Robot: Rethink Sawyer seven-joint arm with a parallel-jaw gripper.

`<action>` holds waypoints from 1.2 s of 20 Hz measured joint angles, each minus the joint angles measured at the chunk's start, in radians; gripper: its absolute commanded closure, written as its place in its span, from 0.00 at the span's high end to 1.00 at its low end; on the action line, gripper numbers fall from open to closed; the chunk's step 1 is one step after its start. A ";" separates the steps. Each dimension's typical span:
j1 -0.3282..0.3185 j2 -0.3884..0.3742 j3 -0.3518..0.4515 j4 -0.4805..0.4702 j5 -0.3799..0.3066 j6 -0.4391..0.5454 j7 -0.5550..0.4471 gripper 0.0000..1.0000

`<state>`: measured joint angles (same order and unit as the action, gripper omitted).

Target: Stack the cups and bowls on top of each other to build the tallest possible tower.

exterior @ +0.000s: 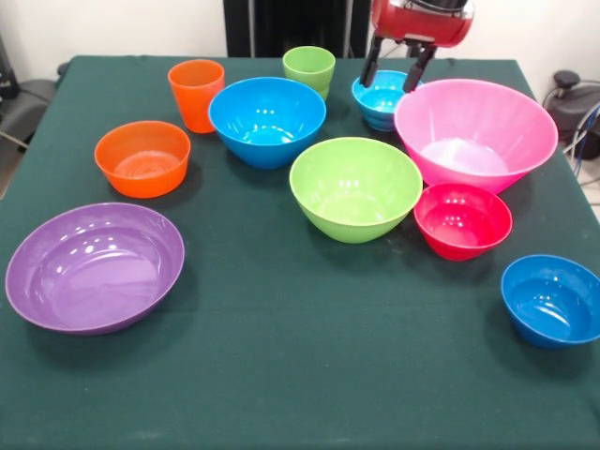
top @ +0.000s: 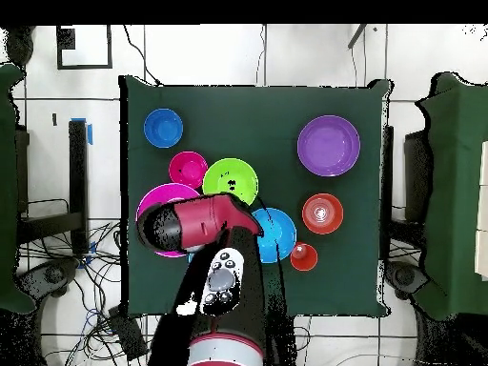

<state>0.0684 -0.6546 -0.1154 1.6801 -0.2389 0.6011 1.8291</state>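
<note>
Bowls and cups stand apart on the green-clothed counter (exterior: 281, 375), none stacked, and none bears writing that can be read. In the front view the purple bowl (exterior: 94, 265) sits near left, the orange bowl (exterior: 142, 157) behind it, and the orange cup (exterior: 196, 94) farther back. A big blue bowl (exterior: 266, 121) stands mid-far with the green cup (exterior: 309, 71) behind it, partly hidden by its rim. The lime bowl (exterior: 355, 187) is central, just beside the red bowl (exterior: 462, 220) on its right; the pink bowl (exterior: 474, 131) rises behind the red one and hides part of a small blue bowl (exterior: 381, 99) at the far side. Another small blue bowl (exterior: 551, 300) sits near the right edge, cut off by the picture. Open cloth fills the near half. The gripper (exterior: 397, 67) hangs in front of the far small blue bowl, jaws parted and empty; its upper body is cut off at the top. From overhead, the arm (top: 195, 224) covers the pink bowl's far part.
</note>
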 measured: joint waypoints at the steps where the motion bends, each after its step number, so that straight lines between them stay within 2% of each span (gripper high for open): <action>1: 0.015 0.010 -0.014 -0.007 -0.005 -0.004 0.000 1.00; 16: 0.046 0.120 -0.077 -0.051 -0.013 -0.120 0.000 1.00; 24: 0.049 0.150 -0.079 -0.052 -0.012 -0.131 0.000 1.00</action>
<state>0.1171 -0.5049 -0.1941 1.6285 -0.2513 0.4703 1.8291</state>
